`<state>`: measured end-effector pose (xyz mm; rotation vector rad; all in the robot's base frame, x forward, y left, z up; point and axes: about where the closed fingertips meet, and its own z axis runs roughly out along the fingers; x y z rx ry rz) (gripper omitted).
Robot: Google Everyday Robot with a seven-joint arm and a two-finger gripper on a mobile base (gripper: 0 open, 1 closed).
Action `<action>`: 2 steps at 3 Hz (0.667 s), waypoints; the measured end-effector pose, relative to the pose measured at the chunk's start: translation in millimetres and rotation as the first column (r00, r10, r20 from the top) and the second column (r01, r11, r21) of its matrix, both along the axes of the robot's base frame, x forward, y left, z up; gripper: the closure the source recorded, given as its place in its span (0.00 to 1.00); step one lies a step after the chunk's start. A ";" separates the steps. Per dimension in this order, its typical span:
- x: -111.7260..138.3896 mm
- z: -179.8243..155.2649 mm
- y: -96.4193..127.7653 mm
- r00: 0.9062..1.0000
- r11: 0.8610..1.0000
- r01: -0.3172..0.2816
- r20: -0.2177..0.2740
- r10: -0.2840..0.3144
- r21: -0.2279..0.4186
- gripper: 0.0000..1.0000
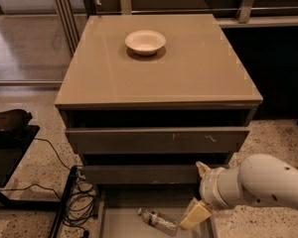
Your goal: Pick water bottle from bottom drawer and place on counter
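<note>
Lower gripper [191, 196], jaws spread, just beside bottle [159, 222] in drawer [120, 221]; straddle its crinkled middle crosswise, then close gently.

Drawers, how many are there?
3. The top drawer sits under the counter, the middle drawer is below it, and the bottom drawer is pulled out, holding the water bottle. The end effector hovers open beside the bottle.

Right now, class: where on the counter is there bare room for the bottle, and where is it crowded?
The counter is bare in front of and beside the bowl. Crowded: the bottom drawer, where the gripper hangs beside the water bottle.
</note>
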<state>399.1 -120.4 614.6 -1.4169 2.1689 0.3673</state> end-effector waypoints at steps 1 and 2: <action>2.6 -7.9 5.4 1.000 1.000 -0.015 0.012 0.014 0.014 0.00; 12.6 -36.9 3.9 0.997 0.999 -0.029 0.069 0.026 0.039 0.00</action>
